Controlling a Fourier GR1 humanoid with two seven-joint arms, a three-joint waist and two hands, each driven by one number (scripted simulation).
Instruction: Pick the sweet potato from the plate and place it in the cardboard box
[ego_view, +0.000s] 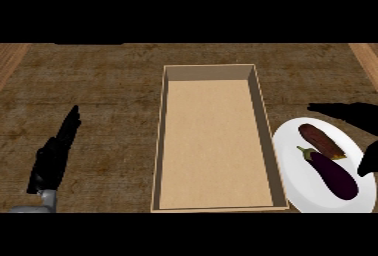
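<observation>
A brown-red sweet potato (321, 140) lies on the upper part of a white plate (295, 170) at the right. A purple eggplant (332, 175) lies just below it on the same plate. The long open cardboard box (210, 145) stands in the middle and holds nothing. My right hand (354, 112) comes in from the right edge, open. Its fingers stretch over the plate's far rim and its thumb (368, 162) hangs by the plate's right side. It touches neither vegetable. My left hand (55, 155) rests open at the left, fingers straight.
A worn brown wooden top (96, 85) covers the counter. Wooden counter strips show at the far left (9, 60) and the far right corner. The box's right wall stands close beside the plate's left rim.
</observation>
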